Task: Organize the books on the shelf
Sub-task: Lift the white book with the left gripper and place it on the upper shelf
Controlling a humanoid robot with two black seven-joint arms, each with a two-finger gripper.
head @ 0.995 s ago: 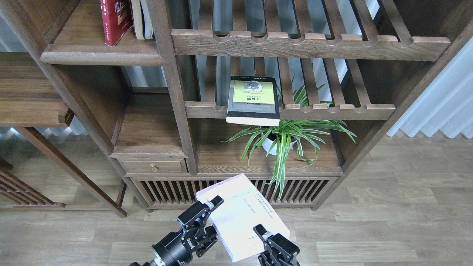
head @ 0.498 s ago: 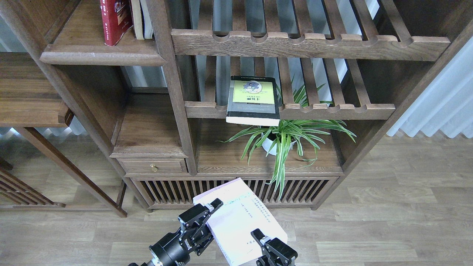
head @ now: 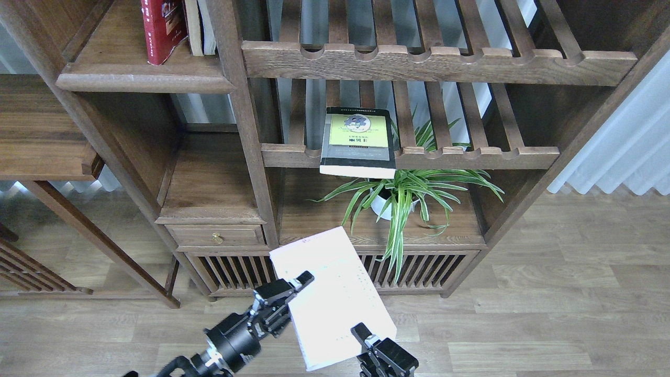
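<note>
**Dark-brown wood, five books, one held low**

Dark-brown plank shelf (head: pixel 141 78) at upper left, thick rounded lip in front. On it, a red book (head: pixel 162 29) standing upright, tilted a little, beside a couple of other upright books (head: pixel 201 26) against the post. Below that, a small cabinet top over a drawer (head: pixel 217 235) with a brass knob.

Low in the middle, left gripper (head: pixel 285 290) reaching up from the bottom edge, fingers (head: pixel 302 278) pressed on the left edge of the white book (head: pixel 330 293); clenched across its thickness. White book held in the air in front of the cabinet's slatted base, cover facing up, long axis running diagonally from upper left to lower right, clear of every shelf. Right gripper (head: pixel 374 348) at the book's lower right corner, one finger (head: pixel 362 333) against the cover's edge; grasping or merely propping, cannot tell.

Above, black-grey book (head: pixel 358 141) with a yellow-green panel lying flat on the lower slatted rack (head: pixel 471 154), its near end overhanging the notched rail. Just under it, a green striped plant (head: pixel 408 193) in a white pot on the cabinet top. Upper slatted rack (head: pixel 434 60) across the top. At far right, pale curtain (head: pixel 623 141) over wood-look floor.
</note>
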